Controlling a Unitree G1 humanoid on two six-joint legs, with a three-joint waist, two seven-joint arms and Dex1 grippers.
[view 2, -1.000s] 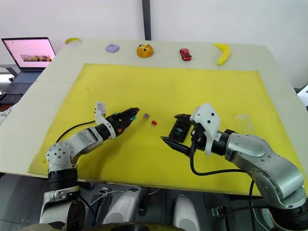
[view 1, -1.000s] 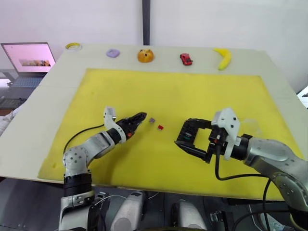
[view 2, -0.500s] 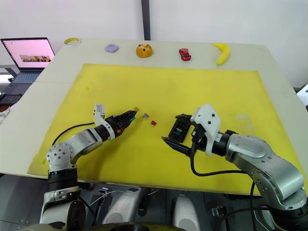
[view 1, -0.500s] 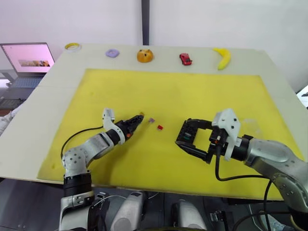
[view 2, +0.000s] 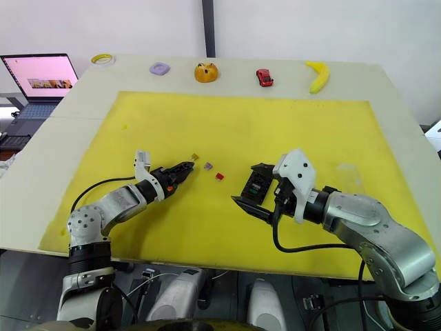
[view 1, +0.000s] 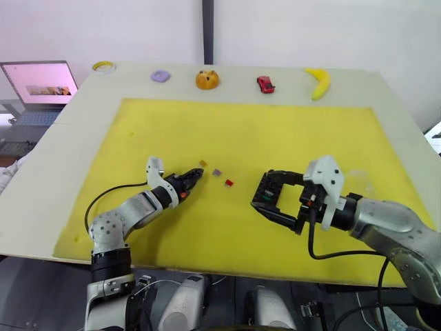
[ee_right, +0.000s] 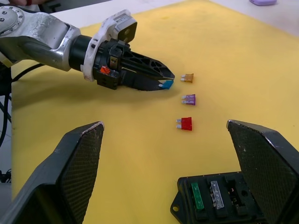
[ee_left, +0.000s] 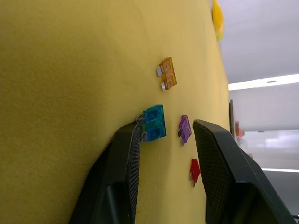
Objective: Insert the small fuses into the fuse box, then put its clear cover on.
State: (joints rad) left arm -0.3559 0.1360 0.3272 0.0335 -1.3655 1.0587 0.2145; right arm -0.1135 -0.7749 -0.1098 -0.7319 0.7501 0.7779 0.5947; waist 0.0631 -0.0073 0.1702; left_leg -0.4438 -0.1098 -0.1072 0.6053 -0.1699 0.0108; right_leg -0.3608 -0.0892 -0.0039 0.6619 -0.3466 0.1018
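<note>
My left gripper (view 1: 195, 178) rests low on the yellow mat (view 1: 289, 131), open, with a blue fuse (ee_left: 154, 122) lying against the tip of one finger. Just beyond it lie an orange-brown fuse (view 1: 202, 163), a purple fuse (view 1: 216, 172) and a red fuse (view 1: 229, 183). The black fuse box (ee_right: 216, 199) sits between the wide-open fingers of my right gripper (view 1: 267, 195); a green fuse (ee_right: 197, 195) and a pale one stand in its slots. The clear cover (view 2: 348, 172) is a faint patch on the mat behind my right wrist.
Along the table's far edge stand a tape roll (view 1: 105, 66), a purple ring (view 1: 162, 76), an orange object (view 1: 208, 80), a red toy car (view 1: 266, 84) and a banana (view 1: 319, 81). A laptop (view 1: 41, 86) sits off the far left corner.
My left gripper has sunk slightly and narrowed its jaws, uncovering the orange-brown fuse. The right gripper and the fuse box have stayed put.
</note>
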